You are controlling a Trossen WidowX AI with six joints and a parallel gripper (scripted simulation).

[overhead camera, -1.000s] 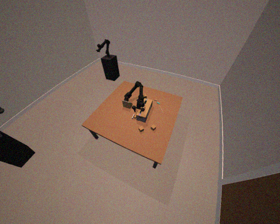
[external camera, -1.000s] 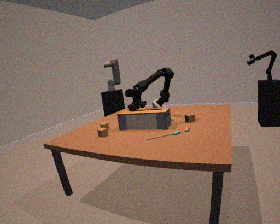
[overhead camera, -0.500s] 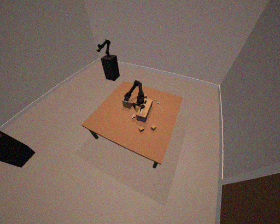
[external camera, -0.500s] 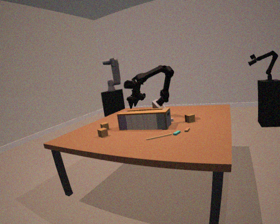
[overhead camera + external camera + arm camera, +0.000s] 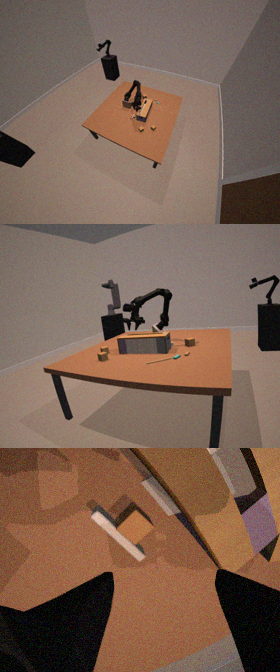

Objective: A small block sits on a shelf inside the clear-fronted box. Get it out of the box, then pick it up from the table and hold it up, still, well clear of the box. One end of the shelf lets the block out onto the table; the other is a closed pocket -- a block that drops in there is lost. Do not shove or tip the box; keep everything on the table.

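A small orange block point(image 5: 135, 527) lies on the table outside the box, against a white strip point(image 5: 117, 535) point(image 5: 133, 116). In the exterior view the block is hidden behind the box. The long box point(image 5: 145, 110) point(image 5: 142, 345) point(image 5: 225, 540) stands upright, with a tan top and a slot along it. My gripper point(image 5: 136, 108) point(image 5: 133, 330) point(image 5: 165, 579) is open and empty. It hangs above the table on the arm's side of the box, higher than the box top. In the wrist view the block lies beyond the fingertips, a little left of the middle between them.
Tan cubes stand on the table: two point(image 5: 141, 128) point(image 5: 103, 356) point(image 5: 153, 127) point(image 5: 104, 349) past one box end, one point(image 5: 144, 96) point(image 5: 190, 342) past the other. A thin stick point(image 5: 159, 360) and a teal piece point(image 5: 176, 357) point(image 5: 158, 103) lie on the box's far side.
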